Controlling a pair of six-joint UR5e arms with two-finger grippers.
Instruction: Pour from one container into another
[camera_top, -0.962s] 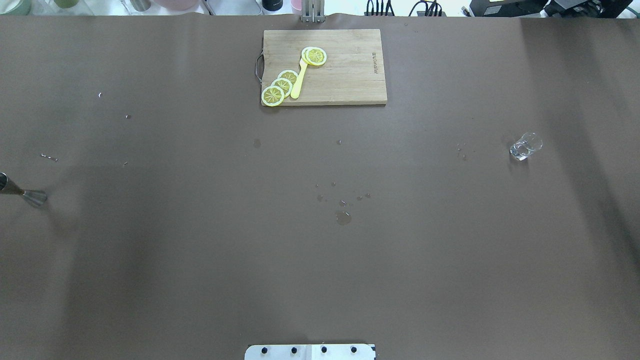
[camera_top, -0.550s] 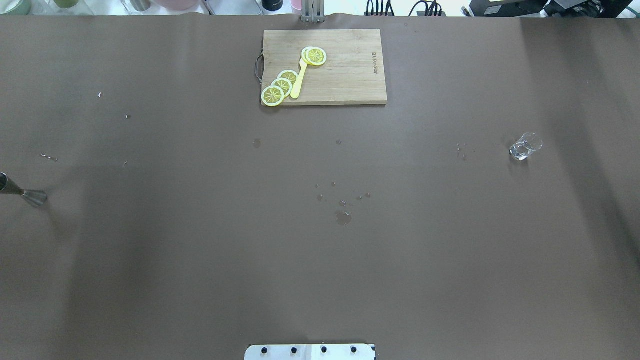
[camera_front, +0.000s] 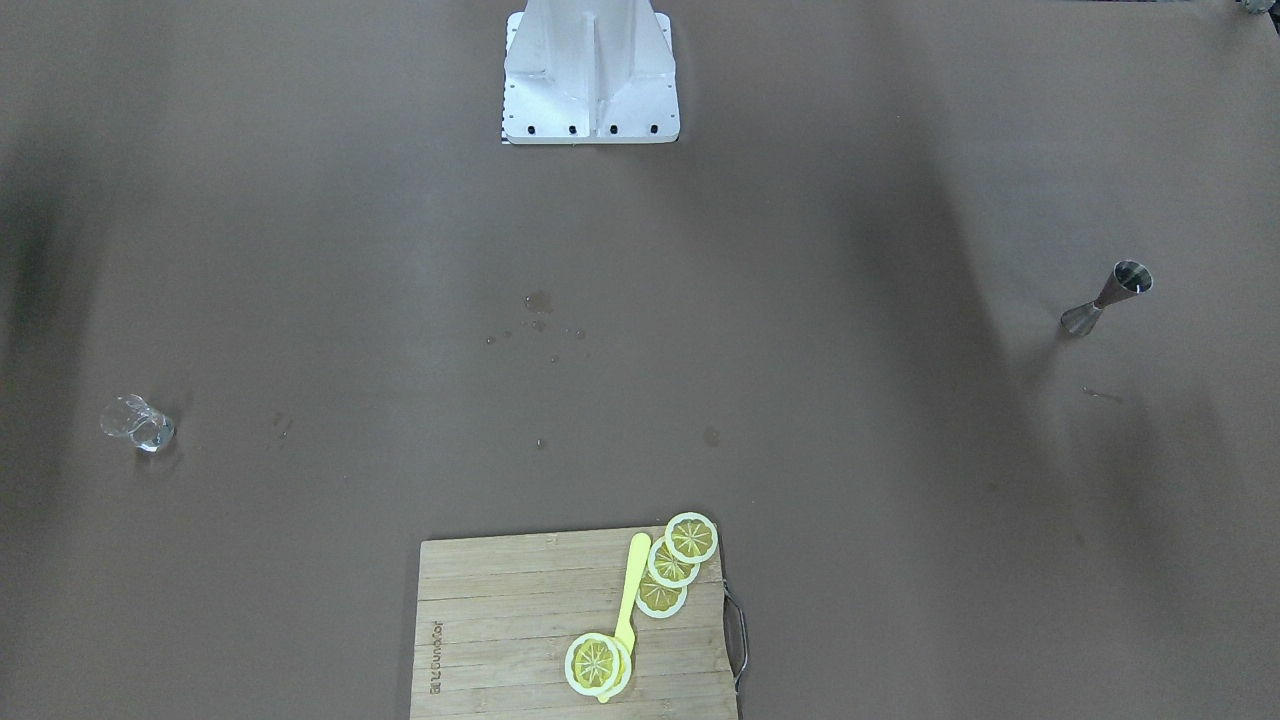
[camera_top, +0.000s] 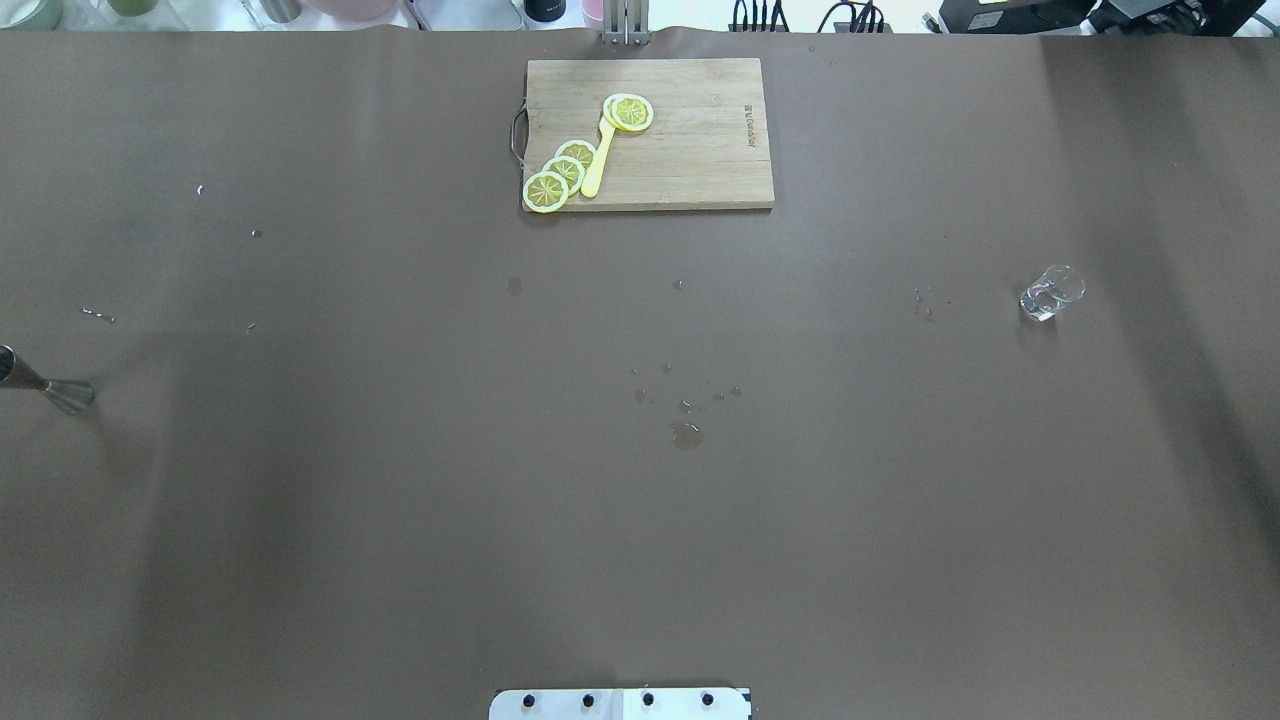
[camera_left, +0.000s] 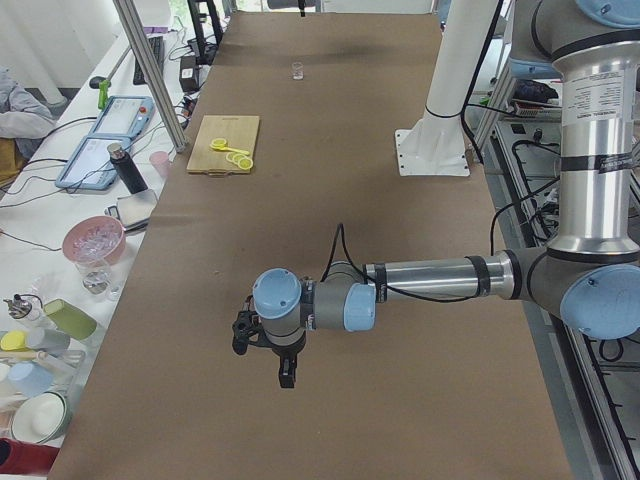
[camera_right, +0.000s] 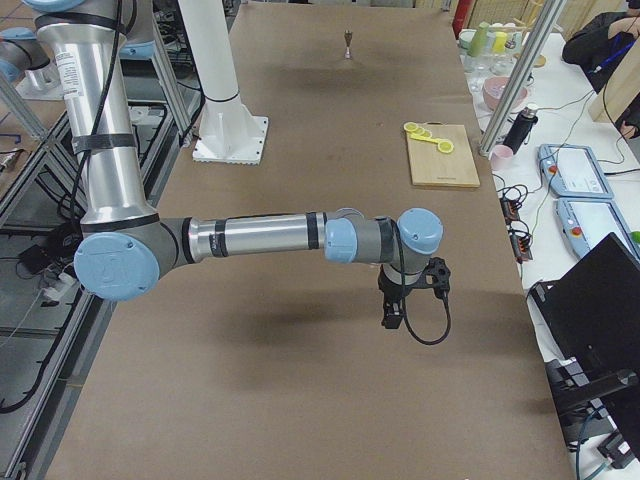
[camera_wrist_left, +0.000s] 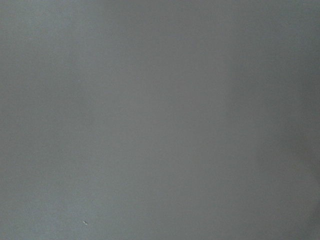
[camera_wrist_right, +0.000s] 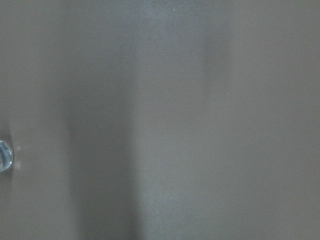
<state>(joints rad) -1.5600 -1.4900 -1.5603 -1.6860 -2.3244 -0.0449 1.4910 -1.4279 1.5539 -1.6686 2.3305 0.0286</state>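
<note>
The clear glass (camera_top: 1052, 291) stands on the right part of the tabletop (camera_top: 640, 520), well apart from the steel jigger (camera_front: 1107, 298), which stands upright at the far left edge. The right claw (camera_right: 392, 318) hangs out past the glass, so the right arm is nearer it. The left claw (camera_left: 285, 375) is nearer the jigger. I cannot tell whether either claw is spread.

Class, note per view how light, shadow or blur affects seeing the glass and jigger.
Overhead exterior: shadow bands darken the table; the glass shows mainly as glints; the jigger is cut by the frame edge. Left wrist-mounted: featureless grey. Right wrist-mounted: only a blurred sliver of glass.
</note>
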